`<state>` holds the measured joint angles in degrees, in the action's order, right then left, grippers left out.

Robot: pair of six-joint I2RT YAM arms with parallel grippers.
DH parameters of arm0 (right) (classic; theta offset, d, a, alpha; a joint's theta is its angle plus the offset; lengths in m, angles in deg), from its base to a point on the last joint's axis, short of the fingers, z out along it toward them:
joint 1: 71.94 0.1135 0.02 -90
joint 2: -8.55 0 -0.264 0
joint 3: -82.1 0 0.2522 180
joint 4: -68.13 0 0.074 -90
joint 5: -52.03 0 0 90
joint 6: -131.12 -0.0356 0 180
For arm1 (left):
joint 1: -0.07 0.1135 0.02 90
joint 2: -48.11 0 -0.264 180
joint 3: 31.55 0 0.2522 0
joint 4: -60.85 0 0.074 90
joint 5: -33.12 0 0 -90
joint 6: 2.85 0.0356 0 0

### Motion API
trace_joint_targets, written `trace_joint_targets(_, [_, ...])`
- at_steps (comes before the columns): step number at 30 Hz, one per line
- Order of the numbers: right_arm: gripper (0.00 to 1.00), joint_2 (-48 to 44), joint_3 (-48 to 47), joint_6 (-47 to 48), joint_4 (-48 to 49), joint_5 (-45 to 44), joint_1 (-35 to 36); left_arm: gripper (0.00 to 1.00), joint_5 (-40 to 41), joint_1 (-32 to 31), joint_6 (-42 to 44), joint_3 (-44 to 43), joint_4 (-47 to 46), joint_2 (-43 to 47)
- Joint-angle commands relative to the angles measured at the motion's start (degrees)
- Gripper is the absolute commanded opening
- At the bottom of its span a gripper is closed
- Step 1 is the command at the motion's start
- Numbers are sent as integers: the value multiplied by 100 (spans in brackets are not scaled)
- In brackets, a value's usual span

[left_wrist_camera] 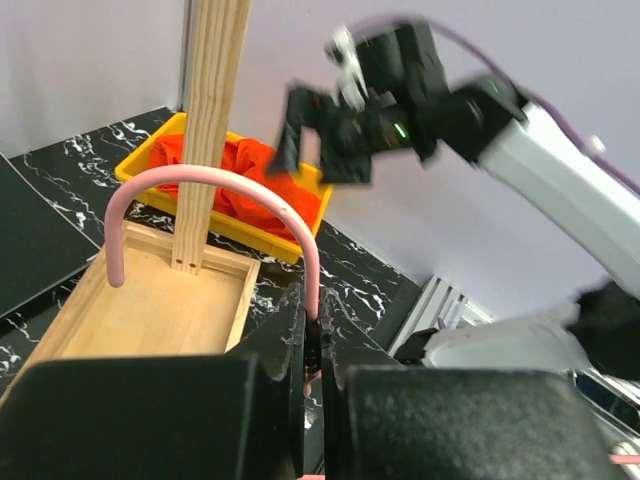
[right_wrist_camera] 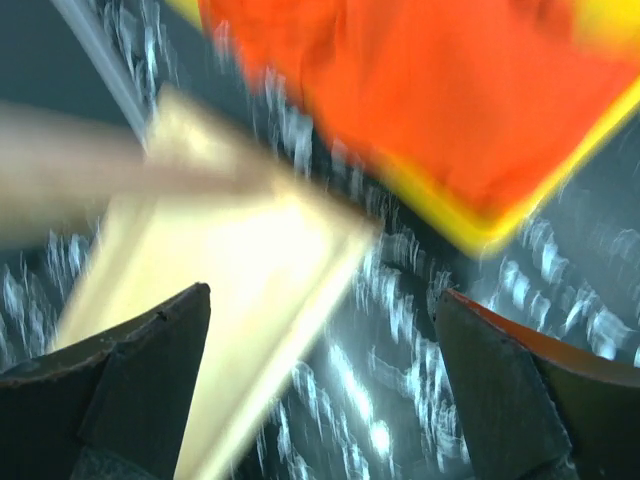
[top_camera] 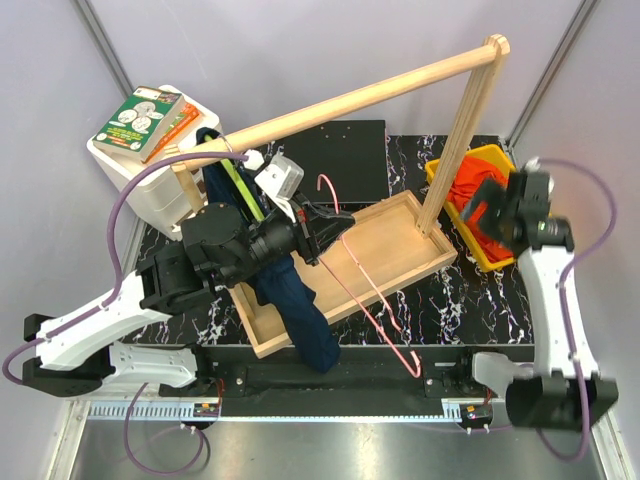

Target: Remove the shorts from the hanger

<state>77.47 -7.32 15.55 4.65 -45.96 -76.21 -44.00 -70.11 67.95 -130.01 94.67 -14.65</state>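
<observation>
With your left tool [left_wrist_camera: 312,340] clenched on the hanger [left_wrist_camera: 200,174] and your right tool [right_wrist_camera: 322,293] released above the orange shorts [left_wrist_camera: 250,165] at 3 o'clock, the navy shorts [top_camera: 300,310] at 7 o'clock may snag the tray [top_camera: 395,245].

The bright orange cloth shorts [top_camera: 468,198] lie crumpled in a heap inside a yellow plastic bin [top_camera: 488,153] at the right end of the black marbled tabletop [top_camera: 480,300]. The dark navy blue cloth shorts [top_camera: 298,305] hang as a long slanted drape, with the yellow-green waistband strip [top_camera: 238,180] at the top, and cross the near rim of a shallow wooden tray [top_camera: 400,250]. Their upper part is partly hidden, and their lower end lies left of, and apart from, the thin pink wire hanger [top_camera: 375,290].
</observation>
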Motion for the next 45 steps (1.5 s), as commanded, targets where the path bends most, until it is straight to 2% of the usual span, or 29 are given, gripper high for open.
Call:
trace_joint_targets(1, [100,-1376,1499,6,-162,1911,277,0,232,-40,425,86,-124,-69])
trace_joint_targets(2, [100,-1678,1649,16,-161,2620,391,0,345,-40,478,77,-142,-104])
trace_joint_targets(4, [100,-2440,1861,-1,-214,3117,540,0,469,-49,654,51,-133,-262])
trace_joint_targets(7, [100,-2892,1564,165,-583,3917,568,0,732,-76,830,16,-142,-446])
trace_joint_targets(11, [100,-2815,782,315,-986,5251,559,0,1005,-102,980,-37,-116,-684])
trace_joint_targets(13, [98,-2614,255,507,-1215,5570,646,0,1049,-111,1015,-28,-124,-781])
trace_joint_targets(19, [94,-2016,-361,543,-1339,5870,1638,0,1216,-190,1068,-72,-89,-939])
trace_joint_targets(25, [88,-1681,-775,658,-1550,5580,2044,0,1278,-260,971,-169,-54,-1045])
trace_joint_targets(28, [81,-1637,-486,386,-1288,5380,2491,0,1243,-295,918,-283,-63,-1098])
trace_joint_targets(30, [75,-1672,-267,19,-1024,5168,3097,0,1304,-313,901,-345,-54,-1150])
trace_joint_targets(32, [68,-1707,-152,-220,-655,4782,3519,0,1461,-330,866,-389,-63,-1168])
trace_joint_targets(33, [65,-1707,-81,-386,-584,4632,3956,0,1515,-330,848,-397,-54,-1168])
trace_joint_targets(35, [60,-1654,-63,-476,-513,4105,4275,0,1611,-339,813,-406,-54,-1168])
trace_joint_targets(36, [48,-1646,-37,-511,-487,3990,4434,0,1621,-339,804,-415,-46,-1159])
trace_joint_targets(39, [25,-1707,-63,-546,-460,3525,4470,0,1621,-348,769,-415,-2,-1116])
trace_joint_targets(40, [12,-1768,-81,-538,-512,3341,4470,0,1612,-348,751,-406,25,-1107])
trace_joint_targets(42, [0,-1821,-133,-572,-539,3208,4488,1,1533,-348,646,-398,60,-993])
trace_joint_targets(44, [0,-1909,-116,-599,-601,2988,4479,25,1280,-348,532,-398,51,-896])
trace_joint_targets(45, [0,-1970,-107,-599,-636,2866,4479,32,1174,-348,488,-406,51,-800])
